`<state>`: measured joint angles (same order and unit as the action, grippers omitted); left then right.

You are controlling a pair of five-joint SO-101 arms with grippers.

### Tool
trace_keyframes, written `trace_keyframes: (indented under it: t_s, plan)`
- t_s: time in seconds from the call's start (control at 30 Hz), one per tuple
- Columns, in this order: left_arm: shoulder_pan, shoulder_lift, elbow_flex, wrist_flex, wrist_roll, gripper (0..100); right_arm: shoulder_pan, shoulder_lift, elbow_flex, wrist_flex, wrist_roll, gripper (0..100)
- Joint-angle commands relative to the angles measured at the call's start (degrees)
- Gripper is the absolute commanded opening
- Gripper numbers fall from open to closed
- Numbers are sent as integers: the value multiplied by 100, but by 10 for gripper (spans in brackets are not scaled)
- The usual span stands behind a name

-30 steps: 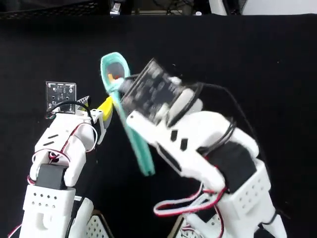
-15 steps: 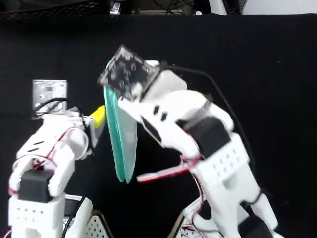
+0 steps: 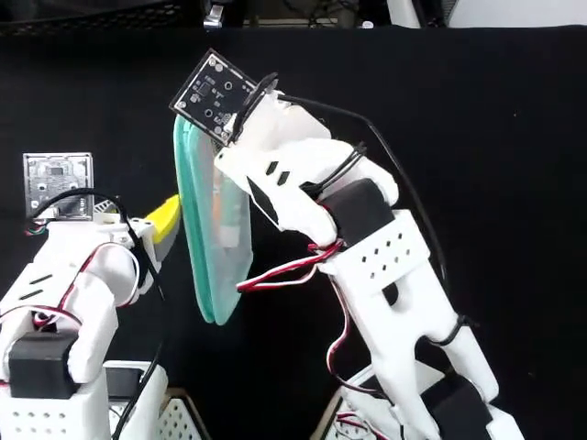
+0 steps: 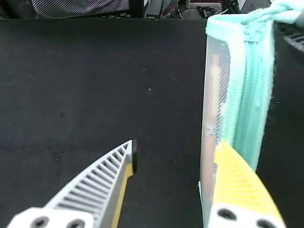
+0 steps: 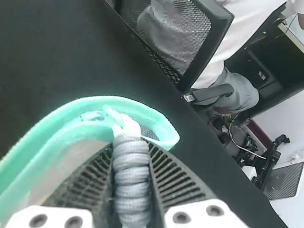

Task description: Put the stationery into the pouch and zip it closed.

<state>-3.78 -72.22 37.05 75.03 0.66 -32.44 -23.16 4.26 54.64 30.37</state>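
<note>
— Two grippers: how do they stand?
— Left gripper (image 4: 175,147) gapes wide, its yellow finger (image 3: 165,218) right at the pouch (image 3: 213,229).
— And the pouch?
— Hanging over the black table (image 3: 477,119), long axis vertical, pen (image 4: 212,104) inside. Right gripper (image 5: 128,142) pinches its top-end cord (image 5: 127,156).

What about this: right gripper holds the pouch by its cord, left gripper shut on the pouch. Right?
No: left wrist view shows the left gripper open, the pouch beside its yellow finger. The right gripper does hold the pouch by its cord.
</note>
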Motion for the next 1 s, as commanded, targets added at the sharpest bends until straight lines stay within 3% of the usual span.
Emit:
trace_keyframes:
  t_s: [0.0, 0.13, 0.27, 0.57, 0.97]
  plan:
    - [268, -44, 13, -105, -35, 289, 44, -22, -233, -26, 9, 12]
    - [321, -44, 321, -536, -35, 289, 26, -198, -207, 167, 9, 12]
    - [295, -149, 198, -466, -35, 289, 62, -251, -198, 167, 9, 12]
    - [347, -2066, 171, -237, -53, 289, 44, -251, -198, 176, 9, 12]
    - [356, -2224, 1877, -1714, -62, 289, 26, -286, -198, 510, 9, 12]
